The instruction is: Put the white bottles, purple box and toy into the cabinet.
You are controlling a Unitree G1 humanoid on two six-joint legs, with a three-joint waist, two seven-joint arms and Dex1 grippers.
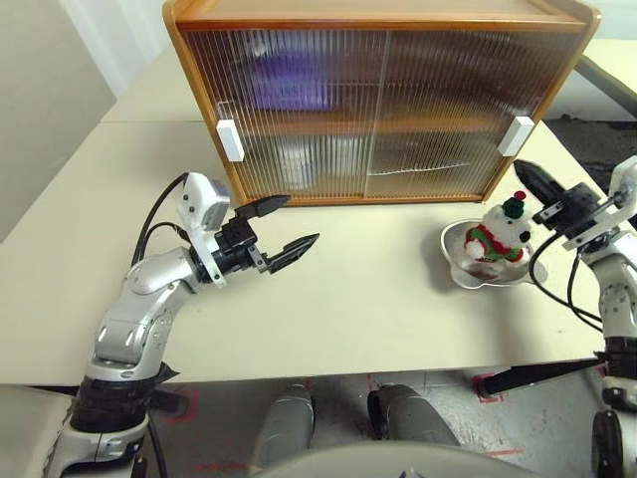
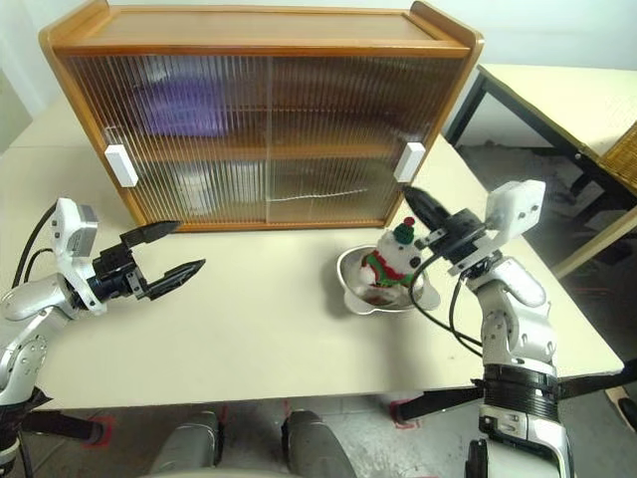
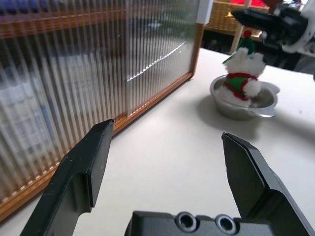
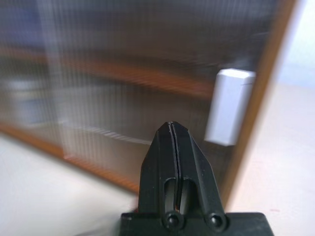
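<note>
**Doors closed, bear still in its dish**

The large wooden cabinet with ribbed translucent sliding doors stands at the back of the pale table, both doors drawn across. Behind the ribbing, a purple blur sits on the upper shelf and pale shapes on the lower; these are probably the purple box and white bottles, though the glazing hides detail. The small white plush polar bear with red-and-green scarf and green hat sits in a shiny metal dish just in front of the cabinet's right corner.

The left gripper hangs over bare table with its fingers spread wide, empty. The right gripper is clenched on nothing, tip aimed towards the white rectangular handle on the right door.

Risks, as I judge them: the closed tip could slip off the smooth handle rather than push it, or shove the whole cabinet. A low sweep of the right arm might clip the bear or tip the dish
</note>
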